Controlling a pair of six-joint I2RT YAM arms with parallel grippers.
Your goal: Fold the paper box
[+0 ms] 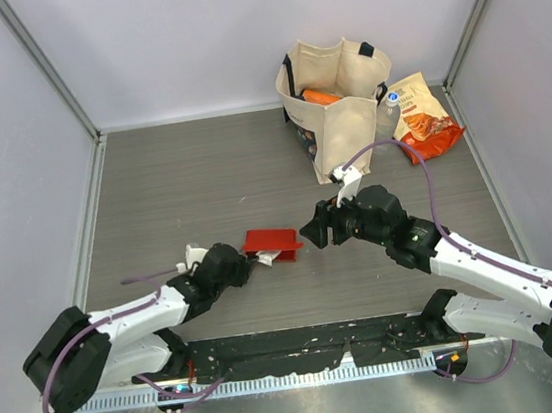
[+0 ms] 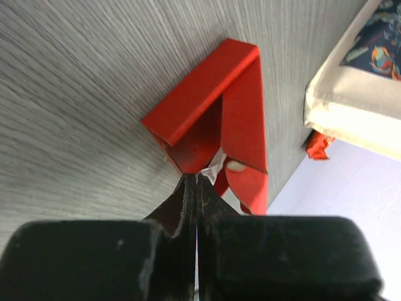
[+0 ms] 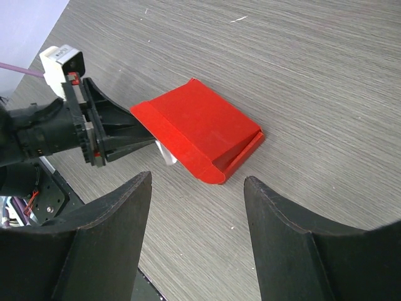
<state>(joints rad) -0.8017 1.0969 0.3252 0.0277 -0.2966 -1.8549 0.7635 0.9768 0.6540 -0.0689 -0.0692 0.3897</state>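
The paper box (image 1: 270, 239), partly folded, sits at the centre of the top view on the table (image 1: 182, 178). The left gripper (image 1: 259, 257) is clenched on a white piece at its left edge, its arm stretched low from the lower left. The right gripper (image 1: 311, 232), jaws spread and holding nothing, hovers just right of the box, its arm reaching in from the lower right.
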